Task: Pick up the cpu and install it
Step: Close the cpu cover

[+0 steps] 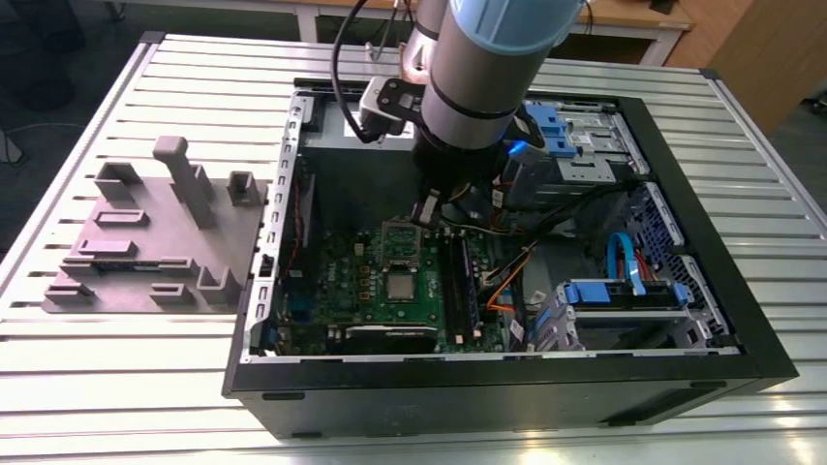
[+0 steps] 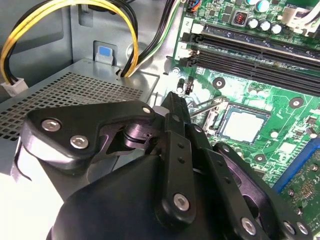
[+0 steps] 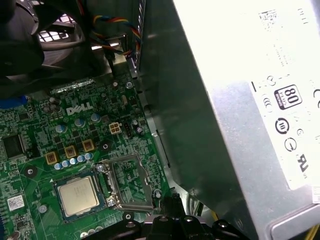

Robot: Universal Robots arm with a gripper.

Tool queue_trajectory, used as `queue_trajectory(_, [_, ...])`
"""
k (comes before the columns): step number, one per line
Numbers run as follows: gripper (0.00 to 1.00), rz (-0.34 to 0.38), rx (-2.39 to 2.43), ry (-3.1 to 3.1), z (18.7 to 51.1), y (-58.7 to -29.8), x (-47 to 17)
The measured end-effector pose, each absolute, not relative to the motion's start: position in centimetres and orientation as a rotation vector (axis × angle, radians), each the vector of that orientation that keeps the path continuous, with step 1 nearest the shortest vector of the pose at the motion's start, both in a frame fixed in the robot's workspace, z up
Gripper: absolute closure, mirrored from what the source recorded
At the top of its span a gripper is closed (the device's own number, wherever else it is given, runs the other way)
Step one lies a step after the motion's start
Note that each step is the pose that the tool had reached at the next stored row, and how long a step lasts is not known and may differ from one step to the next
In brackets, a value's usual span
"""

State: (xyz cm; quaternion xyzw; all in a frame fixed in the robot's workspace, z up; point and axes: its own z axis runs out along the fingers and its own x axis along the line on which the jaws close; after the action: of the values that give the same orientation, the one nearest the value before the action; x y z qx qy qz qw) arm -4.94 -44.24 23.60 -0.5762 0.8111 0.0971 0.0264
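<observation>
The cpu (image 1: 403, 285) (image 2: 243, 124) (image 3: 78, 195), a small square chip with a silver-grey top, lies flat in its socket on the green motherboard (image 1: 343, 291) inside the open computer case. The metal socket frame (image 3: 129, 181) (image 2: 210, 107) stands flipped open beside the chip. My gripper (image 1: 427, 210) (image 2: 173, 98) (image 3: 172, 201) hangs above the board, a short way off from the socket towards the power supply. Its black fingers are pressed together into one narrow tip with nothing between them. It touches neither the chip nor the frame.
The grey power-supply box (image 3: 250, 100) with a white label rises close beside the gripper. Yellow and black cables (image 2: 65, 12) loop over its perforated side. Memory slots (image 2: 260, 55) run beside the socket. Drive bays with blue parts (image 1: 621, 291) fill the case's far side. A grey fixture (image 1: 155, 232) stands on the slatted table.
</observation>
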Motion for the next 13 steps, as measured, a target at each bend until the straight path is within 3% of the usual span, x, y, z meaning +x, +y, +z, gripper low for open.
queue_trajectory(13, [0.9, 0.283, -1.785, 2.515, 23.85, -44.39, -5.05])
